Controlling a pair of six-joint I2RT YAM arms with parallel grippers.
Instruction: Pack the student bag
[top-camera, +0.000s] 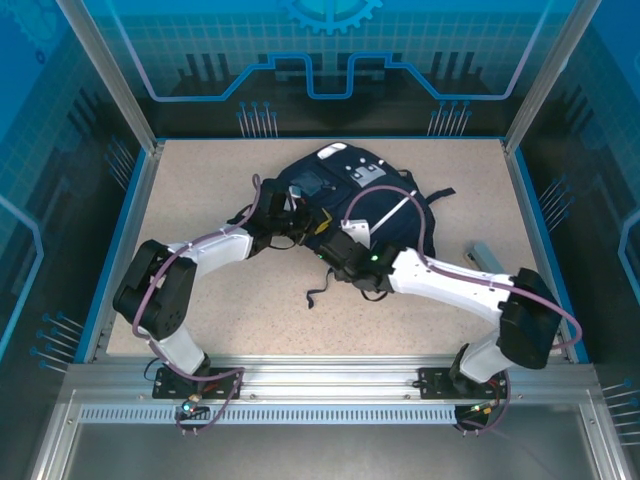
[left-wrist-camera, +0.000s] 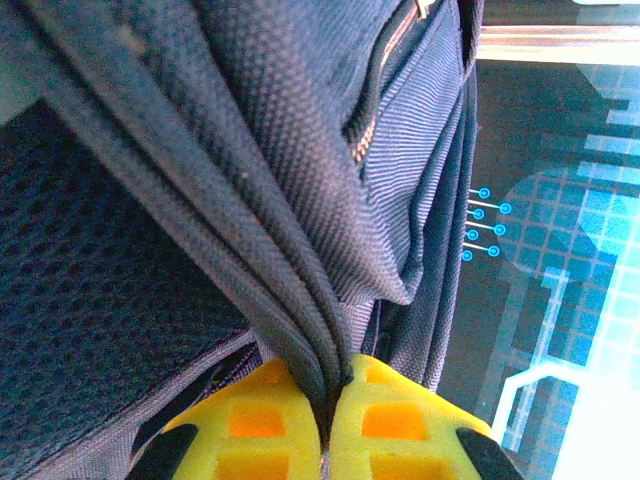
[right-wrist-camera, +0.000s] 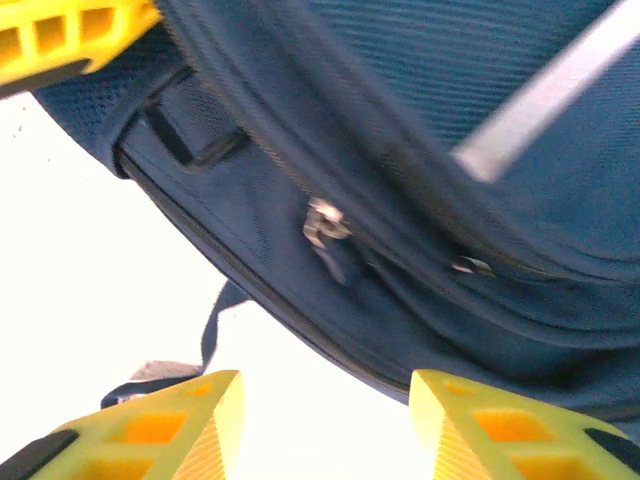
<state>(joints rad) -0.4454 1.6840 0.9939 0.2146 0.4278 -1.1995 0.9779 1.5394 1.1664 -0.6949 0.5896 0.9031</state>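
Note:
The student bag (top-camera: 385, 205), navy with white stripes and a grey patch, lies at the back middle of the table. My left gripper (left-wrist-camera: 335, 400) is shut on a fold of the bag's navy fabric (left-wrist-camera: 280, 150) by its zipper edge, at the bag's left side (top-camera: 297, 222). My right gripper (right-wrist-camera: 325, 420) stands open just in front of the bag's near edge (top-camera: 333, 252), with nothing between its yellow fingers. Ahead of it hangs a metal zipper pull (right-wrist-camera: 322, 225) under a white stripe (right-wrist-camera: 540, 115). A yellow finger of the left gripper (right-wrist-camera: 60, 40) shows at the upper left.
A small grey object (top-camera: 487, 256) lies on the table to the right of the bag. A thin black strap (top-camera: 322, 285) trails from the bag toward the front. The speckled tabletop (top-camera: 200, 200) is bordered by a blue rim (top-camera: 118, 240) and glass walls.

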